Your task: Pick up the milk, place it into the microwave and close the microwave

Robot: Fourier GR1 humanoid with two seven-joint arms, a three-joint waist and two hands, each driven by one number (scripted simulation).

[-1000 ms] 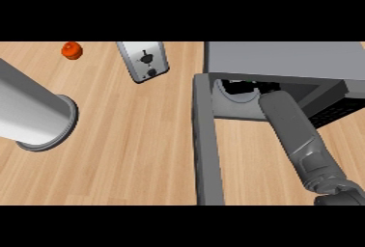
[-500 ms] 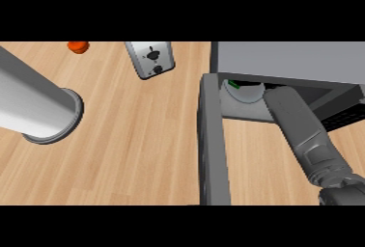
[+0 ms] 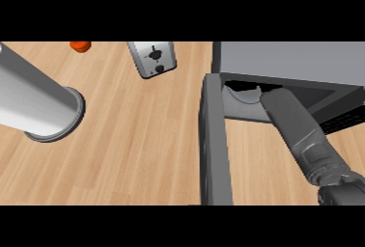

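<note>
My right hand (image 3: 242, 87) was inside the microwave's (image 3: 285, 60) mouth, mostly hidden; clenched or released, I could not tell. The milk was hidden from me. The open door (image 3: 215, 144) stood edge-on beside my right forearm (image 3: 299, 130). Bare worktop (image 3: 143, 144) stretched left to a large white cylinder, with a toaster (image 3: 153, 59) at the far edge.

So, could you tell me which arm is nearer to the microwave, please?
The right. The right forearm reaches into the open microwave, while the left forearm is out of view.
</note>
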